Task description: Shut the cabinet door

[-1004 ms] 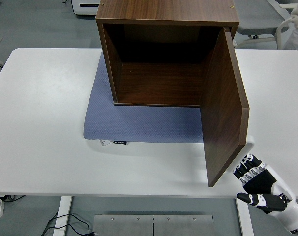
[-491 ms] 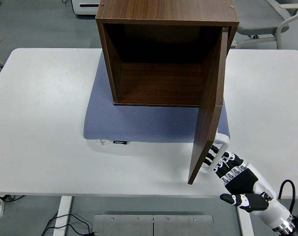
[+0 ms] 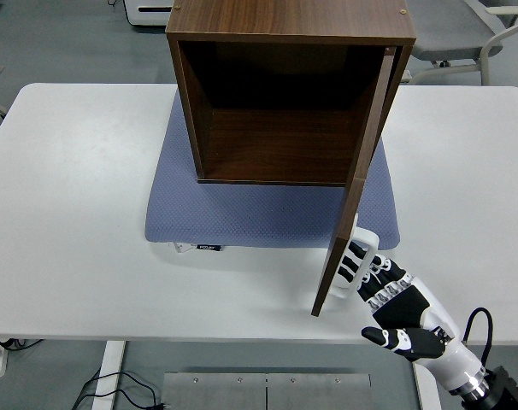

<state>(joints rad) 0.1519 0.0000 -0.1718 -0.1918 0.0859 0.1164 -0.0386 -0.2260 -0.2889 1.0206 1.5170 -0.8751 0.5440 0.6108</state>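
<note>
Change: door (image 3: 355, 184) swung further toward cabinet front vs 0.5 s ago, now nearly edge-on; right hand (image 3: 387, 295) followed it leftward.
Fingers: fingertips (image 3: 355, 262) extended flat vs door's outer face, near its lower free corner; not curled, gripping nothing.
R hand: just right of door, thumb out toward table's near edge.
Door: hinged on cabinet's right side, sticking out forward, partly open.
Cabinet (image 3: 285, 51): brown wood, interior open, sits on blue mat (image 3: 242, 213).
Mat: under cabinet, on white table (image 3: 79, 213).
</note>
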